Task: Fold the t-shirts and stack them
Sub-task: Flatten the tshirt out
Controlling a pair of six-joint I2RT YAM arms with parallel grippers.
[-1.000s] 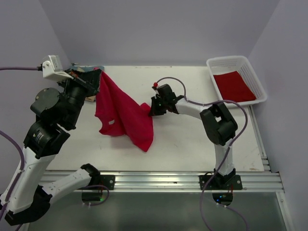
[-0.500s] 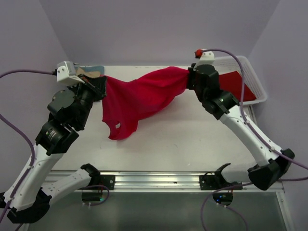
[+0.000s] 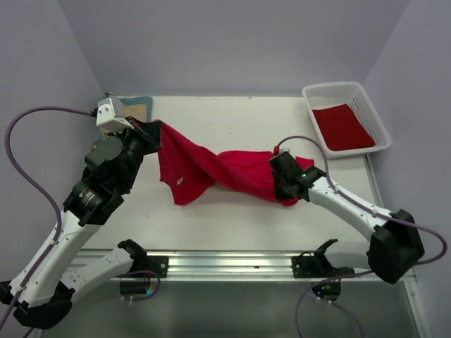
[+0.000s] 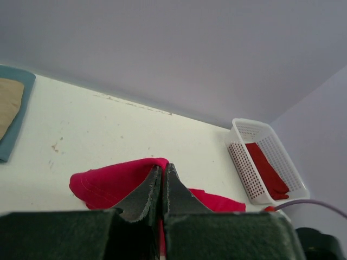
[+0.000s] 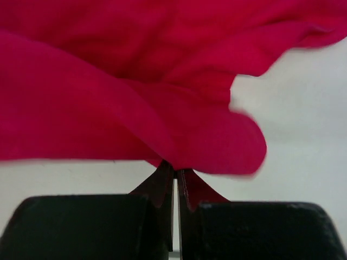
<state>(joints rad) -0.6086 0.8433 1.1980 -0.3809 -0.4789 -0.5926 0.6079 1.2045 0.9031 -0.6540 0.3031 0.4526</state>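
My shirt [image 3: 211, 165] is plain bright red, with a small white tag [image 3: 180, 180] at its neck. My left fingers [image 4: 147, 196] and right fingers [image 5: 162, 187] are black. The bench [image 3: 239, 211] is off-white with a few faint brownish specks. The basket [image 3: 378, 121] is white lattice, and a second red shirt [image 3: 342, 127] shows inside. The tan shirt [image 4: 7, 105] lies on a blue-grey shirt [image 4: 15, 72]. My cable [image 4: 309, 201] is purple.

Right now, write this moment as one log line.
left hand: shut on bright red cloth t-shirt | right hand: shut on same t-shirt | t-shirt: twisted, stretched between hands
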